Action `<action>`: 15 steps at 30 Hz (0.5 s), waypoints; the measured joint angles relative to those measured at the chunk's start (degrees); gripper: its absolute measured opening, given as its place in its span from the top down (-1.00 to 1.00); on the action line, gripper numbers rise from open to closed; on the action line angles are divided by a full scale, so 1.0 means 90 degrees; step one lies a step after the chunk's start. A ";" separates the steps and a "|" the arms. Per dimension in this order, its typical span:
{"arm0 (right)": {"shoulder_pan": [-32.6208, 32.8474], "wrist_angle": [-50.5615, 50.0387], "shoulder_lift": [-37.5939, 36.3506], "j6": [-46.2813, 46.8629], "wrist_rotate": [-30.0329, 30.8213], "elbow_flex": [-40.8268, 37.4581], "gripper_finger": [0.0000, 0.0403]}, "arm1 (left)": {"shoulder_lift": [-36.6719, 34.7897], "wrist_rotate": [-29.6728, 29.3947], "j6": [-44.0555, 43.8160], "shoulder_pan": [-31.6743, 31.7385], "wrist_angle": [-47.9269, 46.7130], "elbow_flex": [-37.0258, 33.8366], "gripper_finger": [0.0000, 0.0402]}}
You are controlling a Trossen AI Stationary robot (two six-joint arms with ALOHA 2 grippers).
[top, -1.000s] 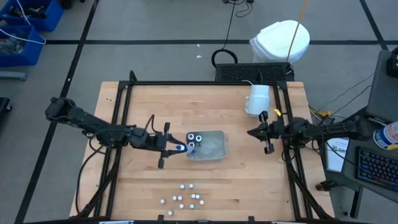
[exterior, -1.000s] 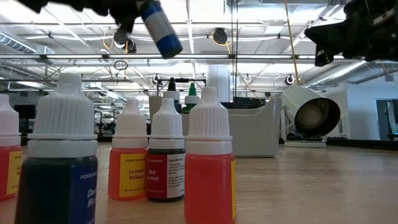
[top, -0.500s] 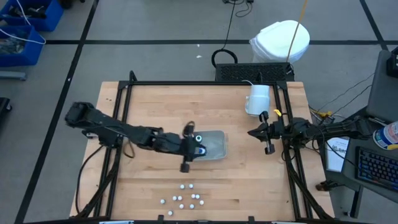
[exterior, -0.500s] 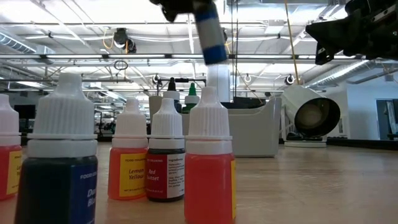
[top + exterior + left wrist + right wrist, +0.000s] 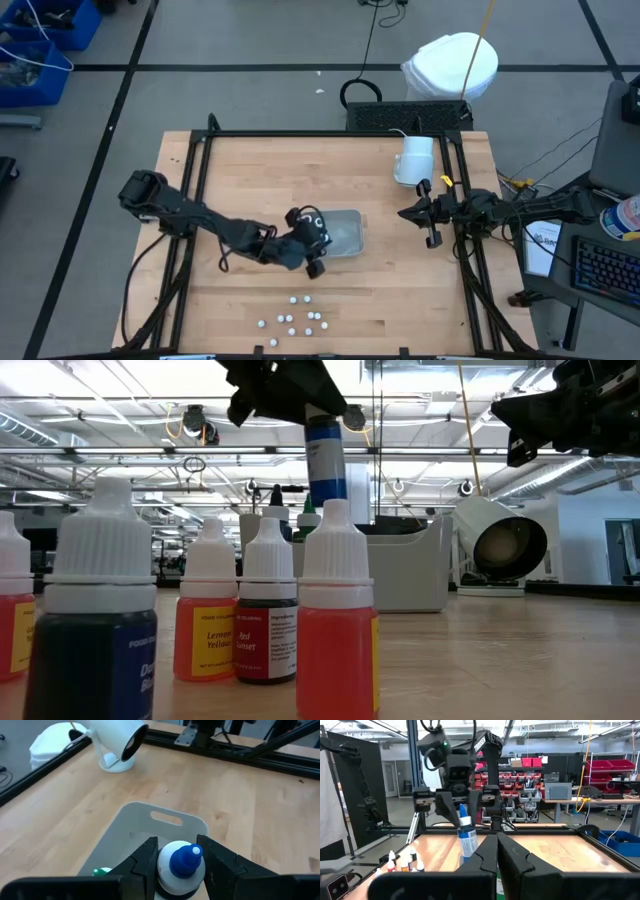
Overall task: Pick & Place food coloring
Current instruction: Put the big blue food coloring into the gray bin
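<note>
A: Where is the left gripper (image 5: 312, 243) working?

B: It is hanging over the near-left end of the grey plastic tray (image 5: 345, 238) at the middle of the wooden table (image 5: 240, 170). Its 2 fingers (image 5: 145, 862) are clamping a blue-tipped dropper bottle (image 5: 181, 866), 1 on each side of the white body.

A: How is that bottle sitting?

B: In the low view the held bottle (image 5: 325, 465) is hanging nearly upright under the gripper (image 5: 290, 390), a blue band around its white body, well above the tabletop. The right wrist view is showing the same bottle (image 5: 466, 836) standing up between the left gripper's fingers, tip upward.

A: And the rest of the food coloring?

B: A cluster of white-capped dropper bottles (image 5: 298, 318) is standing near the table's front edge, well apart from the tray. The low view is looking past 5 of them close up, among them a red-orange bottle (image 5: 336, 630), a yellow-labelled bottle (image 5: 211, 615) and a dark blue bottle (image 5: 98, 630). A green tip (image 5: 102, 871) is showing inside the tray beside the gripper.

A: What is the right arm doing?

B: The right gripper (image 5: 428, 214) is waiting at the table's right edge, below the large white lamp (image 5: 414, 160), with its fingers (image 5: 485, 856) pressed together on nothing.
</note>
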 joint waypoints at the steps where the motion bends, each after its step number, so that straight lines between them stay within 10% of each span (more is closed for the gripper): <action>1: 0.0000 -0.0002 0.0000 -0.0001 0.0000 0.0000 1.00 | 0.0000 -0.0015 -0.0008 -0.0022 0.0001 0.0000 0.38; 15: 0.0000 0.0072 0.0002 -0.0272 -0.0014 -0.0002 1.00 | 0.0000 -0.0062 -0.0586 -0.0115 -0.0010 0.0000 0.38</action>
